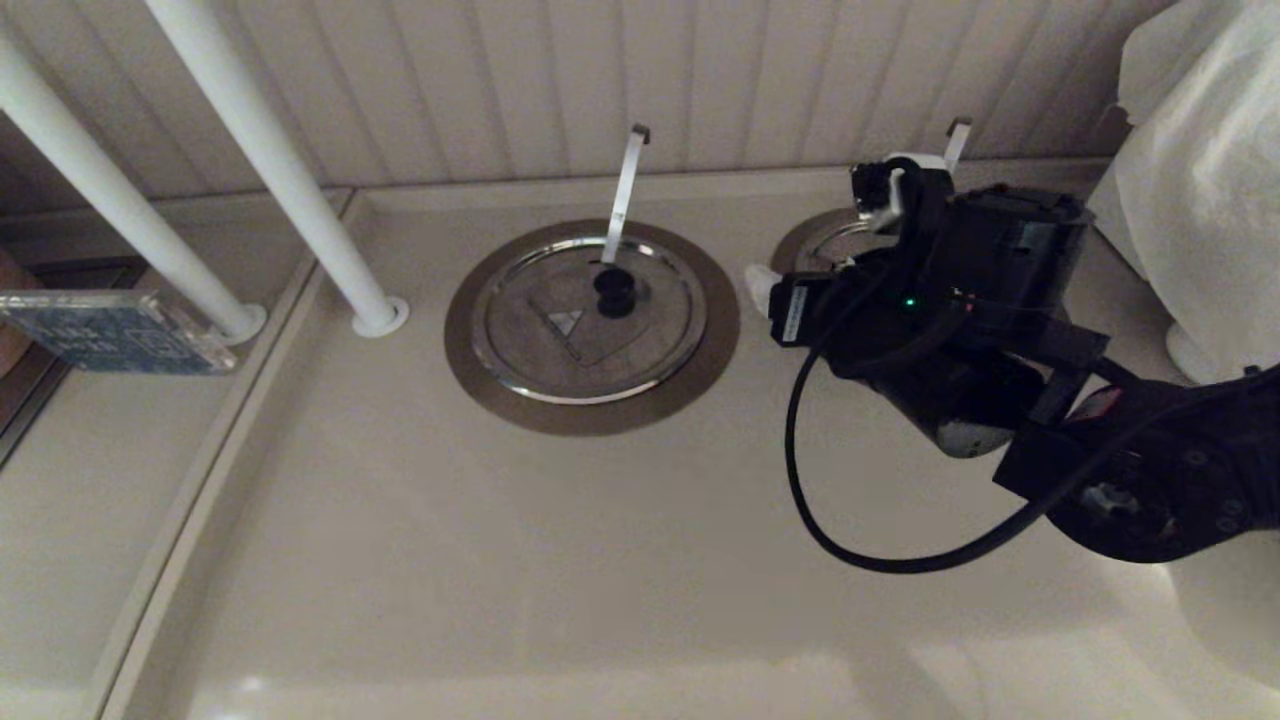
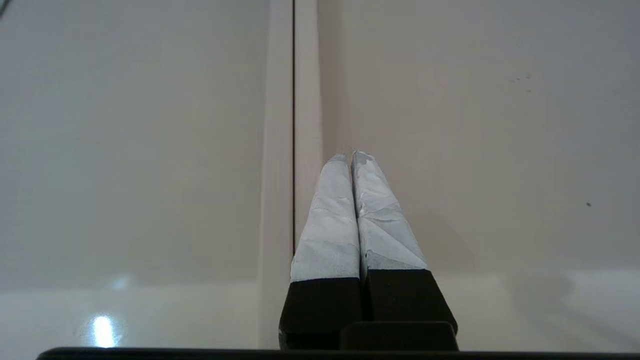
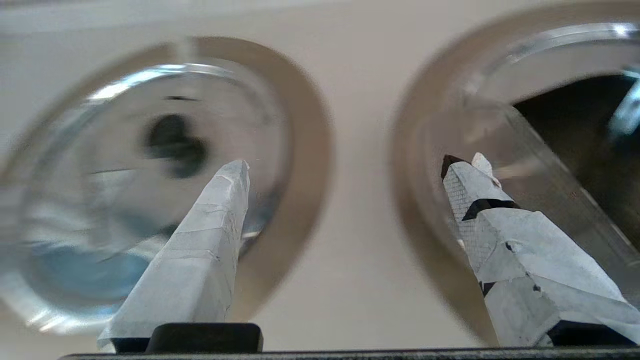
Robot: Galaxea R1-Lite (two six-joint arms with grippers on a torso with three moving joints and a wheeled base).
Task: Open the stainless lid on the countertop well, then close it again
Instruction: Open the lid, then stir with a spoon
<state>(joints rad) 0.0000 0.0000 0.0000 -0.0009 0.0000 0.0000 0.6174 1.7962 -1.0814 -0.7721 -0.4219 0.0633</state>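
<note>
— The right gripper (image 3: 350, 165) is spread wide and empty, between two wells.
— And the lid (image 3: 545, 185)?
— It seems shut flat on the right-hand well (image 3: 425, 125). Only the wrist view shows that; the arm hides it from the head view.
— Risk?
— Drifting onto the other lid (image 1: 580, 330). The left gripper (image 2: 352, 157) is parked, pressed together, empty.

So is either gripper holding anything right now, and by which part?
Nothing is held. The right gripper is open between the two wells; the left gripper is shut on nothing.

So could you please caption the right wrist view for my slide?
Open right gripper hovering between the closed round steel lid with black knob and the covered bronze-collared well.
</note>
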